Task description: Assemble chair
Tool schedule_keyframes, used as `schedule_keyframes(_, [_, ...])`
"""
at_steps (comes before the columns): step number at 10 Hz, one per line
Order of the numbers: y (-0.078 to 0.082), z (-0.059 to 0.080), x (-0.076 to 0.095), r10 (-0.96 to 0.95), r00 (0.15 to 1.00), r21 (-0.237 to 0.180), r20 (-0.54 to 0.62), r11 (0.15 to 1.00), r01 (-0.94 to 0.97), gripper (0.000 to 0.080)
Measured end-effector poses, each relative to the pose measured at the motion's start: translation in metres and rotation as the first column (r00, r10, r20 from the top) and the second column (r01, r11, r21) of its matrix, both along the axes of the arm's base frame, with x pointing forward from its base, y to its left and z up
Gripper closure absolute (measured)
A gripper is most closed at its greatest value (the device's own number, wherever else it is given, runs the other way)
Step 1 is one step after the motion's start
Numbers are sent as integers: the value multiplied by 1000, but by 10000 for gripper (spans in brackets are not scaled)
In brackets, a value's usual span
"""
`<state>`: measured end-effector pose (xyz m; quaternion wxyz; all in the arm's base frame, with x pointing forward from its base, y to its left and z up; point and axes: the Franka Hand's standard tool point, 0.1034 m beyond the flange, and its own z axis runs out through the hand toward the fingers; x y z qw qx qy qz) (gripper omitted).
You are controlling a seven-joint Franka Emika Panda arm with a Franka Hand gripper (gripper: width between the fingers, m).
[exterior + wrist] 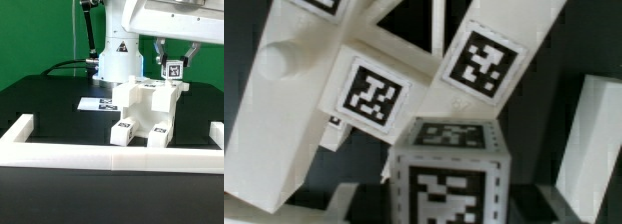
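Observation:
The partly built chair (145, 112) is a chunky white structure with black-and-white tags, standing at the table's middle. In the wrist view it shows as white slabs with tags (370, 95). My gripper (172, 58) hangs just above the chair's upper end on the exterior view's right. It is shut on a small white tagged block (172, 71). In the wrist view this block (452, 160) sits between the jaws of the gripper (448, 208), with tags on its two visible faces. The block's lower end is close over the chair; I cannot tell whether they touch.
The marker board (97, 103) lies flat behind the chair on the exterior view's left. A white border rail (110, 156) runs along the front and turns back at both sides. The arm's white base (117, 60) stands behind.

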<state>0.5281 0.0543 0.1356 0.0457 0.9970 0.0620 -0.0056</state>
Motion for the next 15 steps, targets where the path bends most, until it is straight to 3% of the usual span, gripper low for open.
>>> schedule_keyframes(15, [-6, -7, 4, 13, 1000, -9, 4, 1000, -13, 511])
